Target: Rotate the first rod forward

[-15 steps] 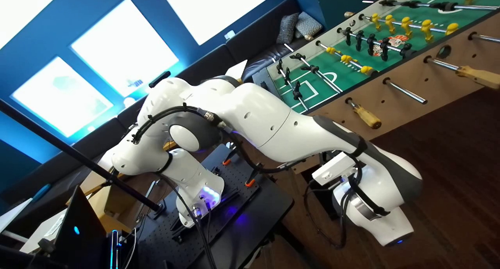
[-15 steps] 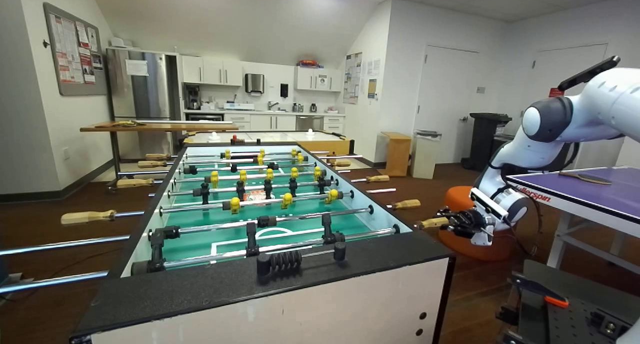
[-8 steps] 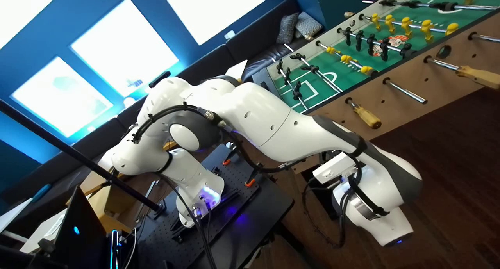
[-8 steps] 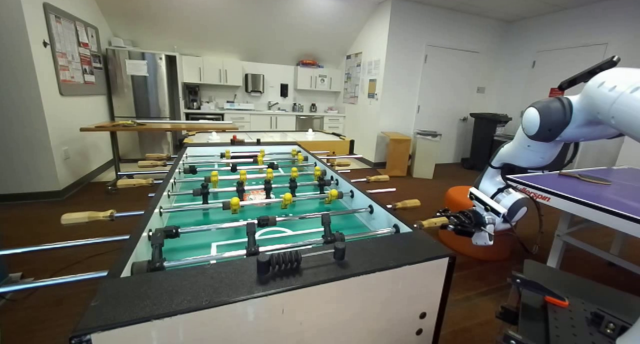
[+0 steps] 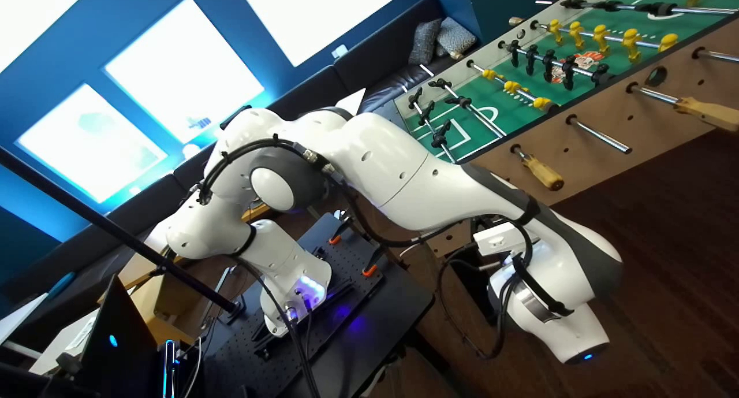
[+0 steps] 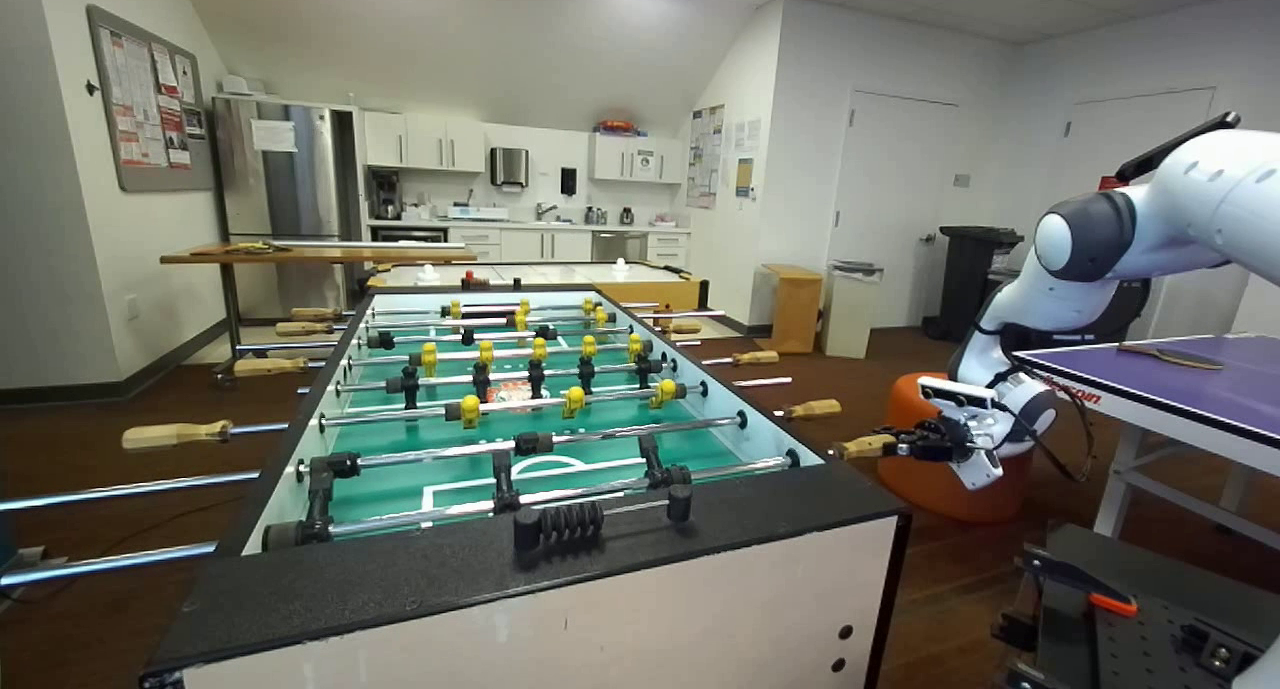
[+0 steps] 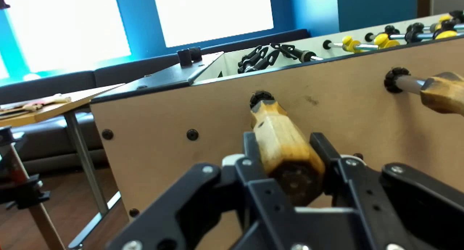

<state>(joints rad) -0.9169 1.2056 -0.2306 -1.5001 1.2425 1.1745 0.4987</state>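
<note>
Handle point(image 7: 281, 141), wooden, at right end of near rod point(image 6: 580, 492) in an exterior view: clasped by end effector point(image 7: 284, 135). Step judged in hand: rotation, grasp seemingly complete. Next: forward turning required, slip to be prevented.

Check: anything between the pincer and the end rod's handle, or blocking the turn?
Nothing visible. The pincer is closed on the wooden handle; in an exterior view, no loose object shows around the black players on that rod.

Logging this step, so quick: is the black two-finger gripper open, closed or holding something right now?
Black two-finger gripper: closed, holding the tan faceted wooden handle with the dark end.
</note>
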